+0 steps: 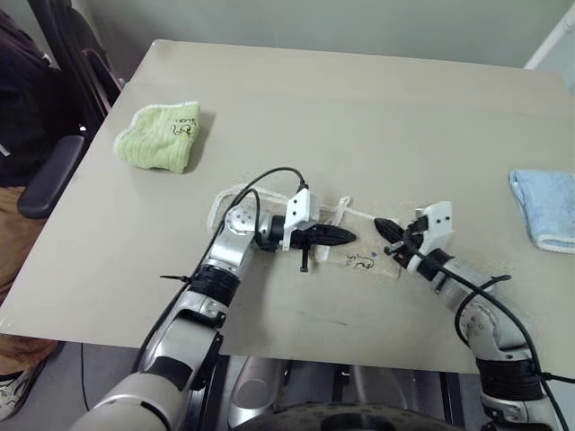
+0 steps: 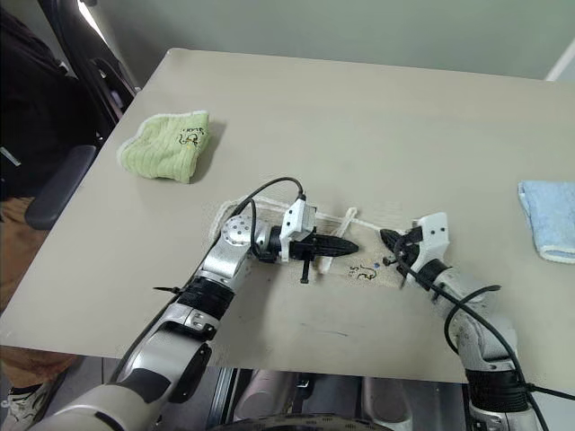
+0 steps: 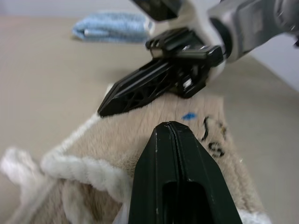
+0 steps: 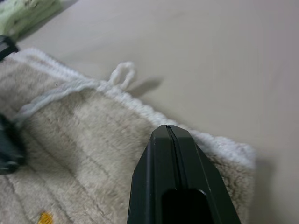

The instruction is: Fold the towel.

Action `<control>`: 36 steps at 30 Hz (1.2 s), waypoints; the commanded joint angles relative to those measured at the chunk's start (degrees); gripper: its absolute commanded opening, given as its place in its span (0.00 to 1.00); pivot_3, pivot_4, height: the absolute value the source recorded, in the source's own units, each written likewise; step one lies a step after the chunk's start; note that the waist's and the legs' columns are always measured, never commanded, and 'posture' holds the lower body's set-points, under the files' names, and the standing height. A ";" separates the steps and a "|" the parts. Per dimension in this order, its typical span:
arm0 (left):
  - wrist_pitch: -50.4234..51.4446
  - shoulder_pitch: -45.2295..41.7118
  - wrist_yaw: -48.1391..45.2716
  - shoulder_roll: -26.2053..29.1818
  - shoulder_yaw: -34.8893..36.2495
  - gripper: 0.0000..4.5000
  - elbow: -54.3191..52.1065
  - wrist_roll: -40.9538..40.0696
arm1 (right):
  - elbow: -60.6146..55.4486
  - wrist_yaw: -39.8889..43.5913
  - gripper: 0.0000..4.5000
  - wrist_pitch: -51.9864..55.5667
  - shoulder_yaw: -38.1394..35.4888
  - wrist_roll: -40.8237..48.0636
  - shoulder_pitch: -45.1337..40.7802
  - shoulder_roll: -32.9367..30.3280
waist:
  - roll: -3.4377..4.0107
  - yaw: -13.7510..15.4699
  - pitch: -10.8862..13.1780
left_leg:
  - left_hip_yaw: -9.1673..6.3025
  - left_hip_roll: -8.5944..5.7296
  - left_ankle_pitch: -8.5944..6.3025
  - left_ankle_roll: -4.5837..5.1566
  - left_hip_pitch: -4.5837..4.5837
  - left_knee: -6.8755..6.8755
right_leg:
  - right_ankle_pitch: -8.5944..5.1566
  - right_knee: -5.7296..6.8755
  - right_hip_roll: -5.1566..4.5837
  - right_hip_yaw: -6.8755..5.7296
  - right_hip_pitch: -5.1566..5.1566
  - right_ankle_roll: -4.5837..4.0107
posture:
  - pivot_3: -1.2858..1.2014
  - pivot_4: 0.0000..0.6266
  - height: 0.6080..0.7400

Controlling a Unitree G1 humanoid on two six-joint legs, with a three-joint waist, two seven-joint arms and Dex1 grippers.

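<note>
The beige towel (image 1: 364,262) lies folded near the table's front edge, with white edging, a small white loop (image 4: 122,74) and a dark logo (image 3: 212,137). My left gripper (image 1: 349,237) reaches in from the left, low over the towel's middle, fingers shut with nothing seen between them. From the right, my right gripper (image 1: 382,226) points at it over the towel's right end, also shut and empty. The two tips are a short gap apart. In the left wrist view the right gripper (image 3: 103,111) hovers just above the cloth.
A lime-green towel (image 1: 162,135) sits bunched at the table's far left. A folded light-blue towel (image 1: 545,206) lies at the right edge. A black chair (image 1: 49,175) and a person (image 1: 13,72) are beside the table's left side.
</note>
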 commanded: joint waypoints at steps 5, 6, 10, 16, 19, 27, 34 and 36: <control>0.93 -0.63 -0.85 0.75 -2.44 0.00 0.97 3.25 | 4.43 -1.84 0.00 -5.23 6.02 -12.39 -2.46 0.37 | 0.00 -0.36 -0.01 | 0.00 0.00 -0.13 -0.12 0.22 -0.02 | 0.03 0.00 0.00 0.02 0.17 -0.04 | 0.52 0.24 0.95; 1.62 -0.97 -0.36 1.87 -3.41 0.00 1.62 5.15 | 4.86 -1.84 0.00 -5.78 5.86 -13.28 -2.85 0.22 | 0.00 -0.41 -0.01 | 0.00 0.00 -0.42 -0.33 0.35 -0.03 | 0.03 0.00 0.02 0.04 0.27 -0.07 | 0.52 0.24 0.95; 2.97 -1.95 1.21 4.14 -4.76 0.00 3.50 8.54 | 4.38 -0.73 0.00 -6.79 4.24 -13.58 -3.48 0.11 | 0.05 -0.45 -0.04 | -0.03 0.00 -0.68 -0.10 0.82 -0.06 | -0.15 -0.01 0.04 0.07 0.72 -0.50 | 0.52 0.24 0.95; 7.83 -2.56 -2.92 5.57 -1.38 0.00 -0.40 2.63 | -1.83 0.89 0.00 0.39 -2.19 -5.60 -4.83 -0.28 | 0.06 -0.60 -0.04 | -0.03 0.00 -0.65 -0.11 0.83 -0.08 | -0.15 -0.01 0.07 0.11 0.72 -0.57 | 0.52 0.24 0.95; 15.89 -3.96 -4.12 5.34 2.51 0.13 -4.55 -3.94 | -7.62 1.36 0.00 7.82 -8.21 4.73 -5.42 -0.05 | 0.08 -0.58 0.00 | -0.02 -0.01 -0.55 -0.21 0.65 -0.15 | -0.15 -0.02 0.09 0.11 0.55 -0.58 | 0.52 0.24 0.95; 27.91 -5.86 -2.81 9.68 9.36 0.77 -12.65 -11.09 | -14.68 1.64 0.51 22.93 -19.00 24.19 -1.89 -5.90 | 0.05 -0.35 0.00 | -0.01 -0.01 -0.16 -0.82 0.27 -0.20 | -0.26 -0.10 0.08 0.10 0.26 -0.52 | 0.52 0.24 0.95; 29.45 -4.01 -1.61 16.95 12.16 1.00 -14.94 -10.87 | -17.12 1.27 0.99 27.06 -23.44 32.11 5.75 -10.62 | 0.04 -0.28 0.01 | -0.01 -0.02 -0.21 -0.74 0.23 -0.30 | -0.51 -0.07 0.08 0.11 0.14 -0.53 | 0.52 0.24 0.95; 29.58 -3.43 2.44 18.49 13.86 1.00 -14.65 -9.79 | -17.79 -0.78 0.99 27.34 -23.98 35.50 4.76 -10.07 | 0.03 -0.50 0.02 | 0.00 -0.02 -0.23 -0.71 0.28 -0.31 | -0.55 -0.05 0.08 0.12 0.14 -0.52 | 0.52 0.24 0.95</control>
